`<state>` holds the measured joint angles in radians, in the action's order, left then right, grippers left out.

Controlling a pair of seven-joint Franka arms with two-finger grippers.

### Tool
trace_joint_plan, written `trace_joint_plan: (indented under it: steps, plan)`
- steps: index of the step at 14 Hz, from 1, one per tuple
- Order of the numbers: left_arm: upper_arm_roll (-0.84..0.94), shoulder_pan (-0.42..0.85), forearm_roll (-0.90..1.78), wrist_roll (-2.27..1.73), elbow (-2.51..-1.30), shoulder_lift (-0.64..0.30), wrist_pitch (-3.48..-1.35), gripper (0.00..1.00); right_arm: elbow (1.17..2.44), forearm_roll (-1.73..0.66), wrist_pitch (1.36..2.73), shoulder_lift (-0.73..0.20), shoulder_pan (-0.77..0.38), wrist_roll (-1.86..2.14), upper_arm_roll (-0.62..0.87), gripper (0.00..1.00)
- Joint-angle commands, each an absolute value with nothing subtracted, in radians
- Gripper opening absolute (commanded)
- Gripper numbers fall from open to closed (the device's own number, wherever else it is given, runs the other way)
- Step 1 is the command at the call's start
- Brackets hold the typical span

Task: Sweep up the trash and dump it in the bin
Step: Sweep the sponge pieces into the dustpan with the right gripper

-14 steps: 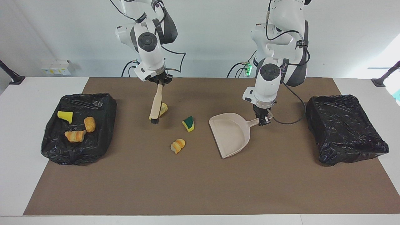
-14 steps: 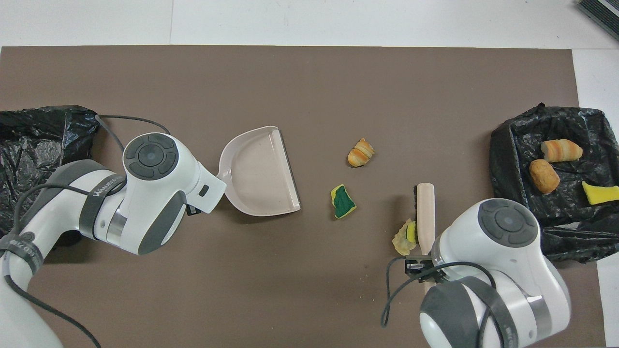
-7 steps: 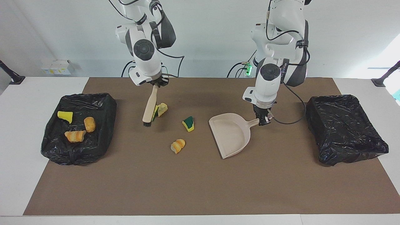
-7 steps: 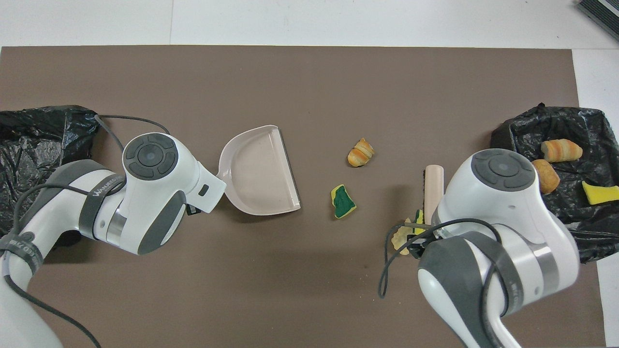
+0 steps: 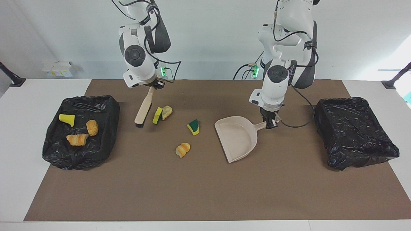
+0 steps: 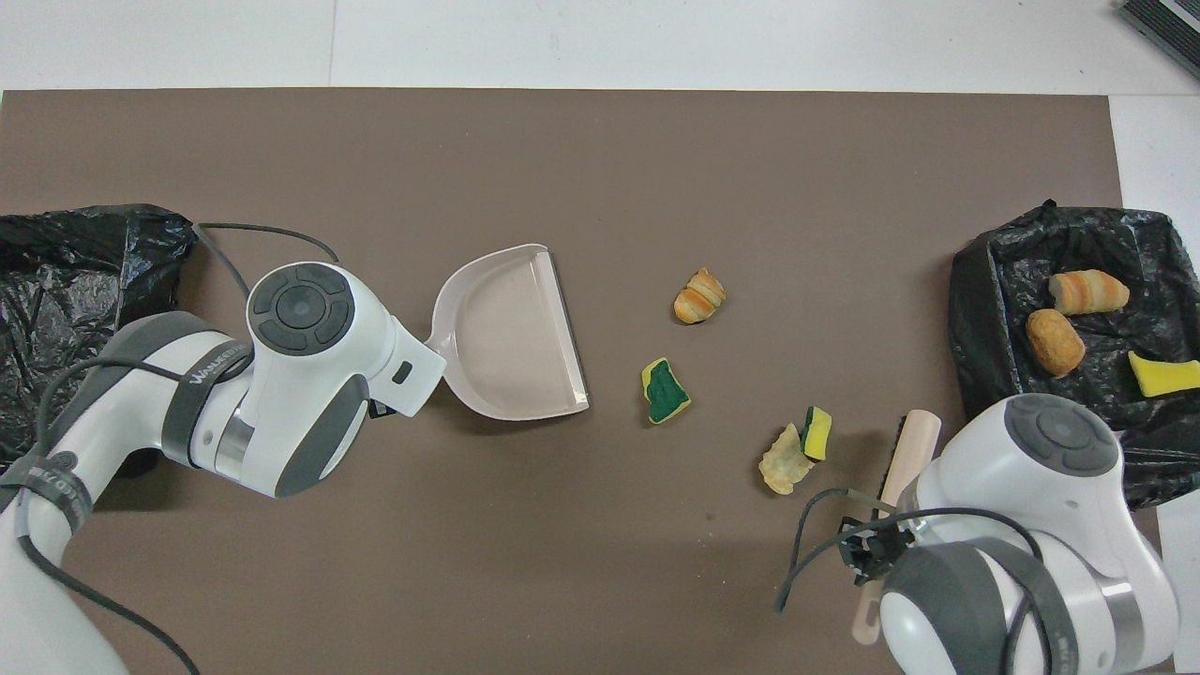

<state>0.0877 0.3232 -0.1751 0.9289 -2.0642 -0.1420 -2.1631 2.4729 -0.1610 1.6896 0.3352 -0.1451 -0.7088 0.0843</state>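
My right gripper (image 5: 153, 86) is shut on the handle of the beige brush (image 5: 143, 109), which hangs tilted, bristles down, by the mat; it also shows in the overhead view (image 6: 911, 448). Beside the bristles lie a yellow-green sponge piece (image 5: 157, 115) and a pale chunk (image 5: 166, 112). A green-topped sponge (image 5: 193, 126) and a bread chunk (image 5: 182, 149) lie between these and the beige dustpan (image 5: 237, 136). My left gripper (image 5: 269, 123) is shut on the dustpan's handle; the pan rests on the mat, holding nothing.
A black-lined bin (image 5: 107, 107) at the right arm's end holds a yellow sponge (image 5: 67, 119) and two bread pieces (image 5: 92, 127). A second black-lined bin (image 5: 353, 131) stands at the left arm's end. A brown mat (image 5: 205, 192) covers the table.
My right gripper has carried the brush over the two scraps toward the right arm's end; the brush now stands between them and the bin. The dustpan has barely shifted.
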Motion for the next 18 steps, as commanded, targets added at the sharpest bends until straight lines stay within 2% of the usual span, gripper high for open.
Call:
trace_joint_plan:
  steps: [1, 5, 13, 18]
  plan:
    - [0.078, 0.344, -0.193, 0.989, -2.105, -0.101, -2.178, 0.00, 2.539, -0.213, 1.793, 0.350, -0.239, -0.848, 0.091, 0.00]
    - [0.081, 0.351, -0.192, 0.914, -2.132, -0.084, -2.168, 0.00, 2.501, -0.215, 1.910, 0.250, -0.331, -0.877, 0.091, 0.00]
    - [0.080, 0.370, -0.192, 0.864, -2.143, -0.092, -2.175, 0.00, 2.211, -0.212, 1.901, -0.044, -0.403, -0.848, 0.106, 0.00]
    - [0.080, 0.367, -0.190, 0.853, -2.143, -0.092, -2.177, 0.00, 1.979, -0.236, 1.914, -0.227, -0.445, -0.758, 0.107, 0.00]
